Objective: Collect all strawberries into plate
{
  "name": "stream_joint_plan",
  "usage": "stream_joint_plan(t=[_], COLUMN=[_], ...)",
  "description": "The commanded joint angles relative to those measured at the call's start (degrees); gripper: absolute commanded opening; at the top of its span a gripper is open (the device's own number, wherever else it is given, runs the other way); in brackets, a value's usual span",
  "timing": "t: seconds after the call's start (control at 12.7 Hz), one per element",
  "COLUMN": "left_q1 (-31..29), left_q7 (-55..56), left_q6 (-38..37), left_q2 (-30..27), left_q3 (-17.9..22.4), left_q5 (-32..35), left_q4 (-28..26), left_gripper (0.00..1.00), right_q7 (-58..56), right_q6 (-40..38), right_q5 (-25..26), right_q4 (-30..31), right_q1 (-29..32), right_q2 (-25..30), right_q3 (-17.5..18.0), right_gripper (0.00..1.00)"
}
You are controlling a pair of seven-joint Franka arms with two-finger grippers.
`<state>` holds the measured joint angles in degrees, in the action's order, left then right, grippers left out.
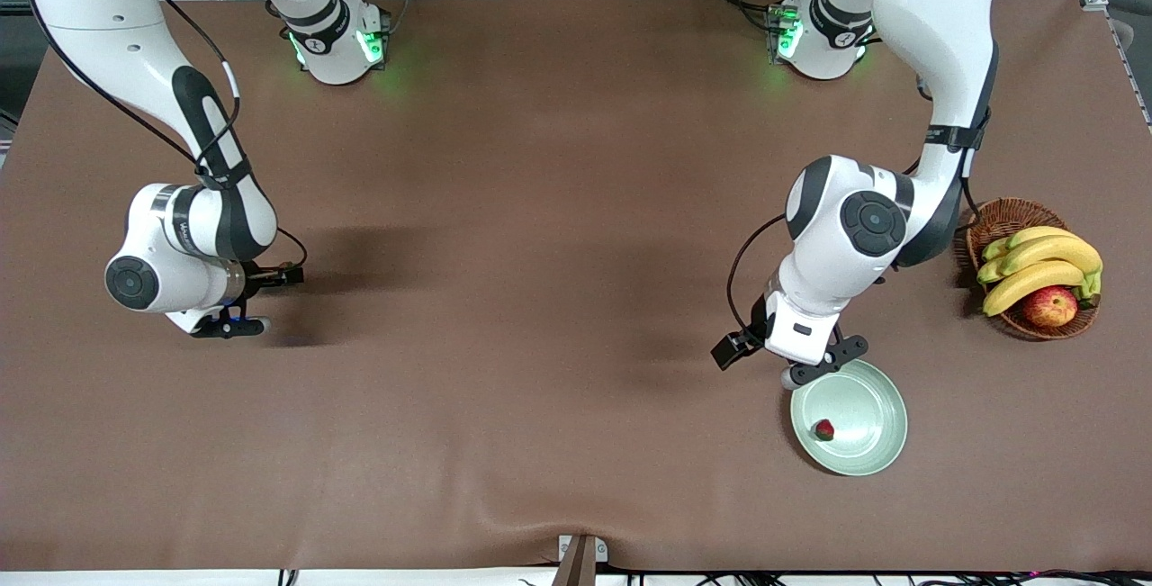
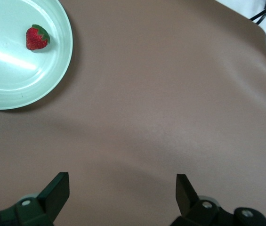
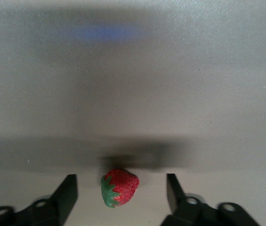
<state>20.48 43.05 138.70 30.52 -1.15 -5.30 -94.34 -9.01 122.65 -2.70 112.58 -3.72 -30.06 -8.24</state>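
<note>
Red strawberry (image 1: 823,428), mint-green plate (image 1: 877,442)

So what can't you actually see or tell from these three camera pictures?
- Front view: the strawberry between the right gripper's open fingers is hidden under that arm; only the right wrist view shows it.
- Third berry: in no view, so its place is unknown.
- Front view: the left gripper covers part of the plate's rim. The strawberry in the plate stays visible.
- Left wrist view: an edge cuts off the plate.
</note>
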Motion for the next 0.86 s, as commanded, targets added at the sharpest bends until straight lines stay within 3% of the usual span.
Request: stream_joint_plan(t=[0.0, 0.47, 0.71, 0.79], left_q1=[-0.5, 0.0, -0.1, 0.0], left_q7=[-0.2, -0.1, -0.2, -0.2], left_q6=[0.1, 0.1, 0.1, 0.1], left_q2=[0.2, 0.8, 0.9, 0.9], left_q3=[-0.1, -0.1, -0.1, -0.1], left_q5=[0.8, 0.8, 0.8, 0.8], left_q4=[0.1, 0.2, 0.2, 0.2], left_gripper=[1.0, 1.0, 1.0, 1.0], right_q7=[-1.7, -3.6, -3.6, -3.6], right_q6=[0.2, 0.5, 1.0, 0.8], right_q5=[-0.6, -0.6, -2.9, -4.5], right_q4=[1.5, 2.0, -0.2, -3.1], right_q1=[0.8, 0.6, 0.3, 0.1], right_q2=[0.4, -0.6, -0.6, -0.3], right_q3=[0.5, 0.5, 0.7, 1.2], right_gripper=[0.69, 0.28, 0.0, 0.0])
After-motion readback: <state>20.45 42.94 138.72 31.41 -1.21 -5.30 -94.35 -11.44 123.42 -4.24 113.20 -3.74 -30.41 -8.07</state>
